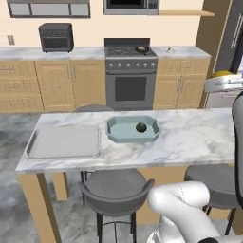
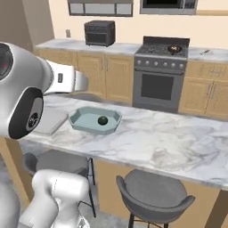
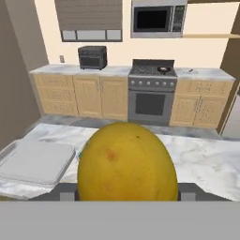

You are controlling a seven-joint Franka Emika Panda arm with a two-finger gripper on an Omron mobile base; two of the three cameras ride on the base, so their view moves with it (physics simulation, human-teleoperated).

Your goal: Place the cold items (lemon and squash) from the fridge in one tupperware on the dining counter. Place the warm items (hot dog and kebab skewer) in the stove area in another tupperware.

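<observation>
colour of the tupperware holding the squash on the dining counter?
Pale blue-green tupperware, best seen in the left base view.

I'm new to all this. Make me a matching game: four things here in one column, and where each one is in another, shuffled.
Things:
1. lemon
2. squash
3. tupperware
4. pan

Places:
A. on the stove
B. on the dining counter
C. in the gripper
D. inside the tupperware

Pairs: 1-C, 2-D, 3-B, 4-A
</observation>
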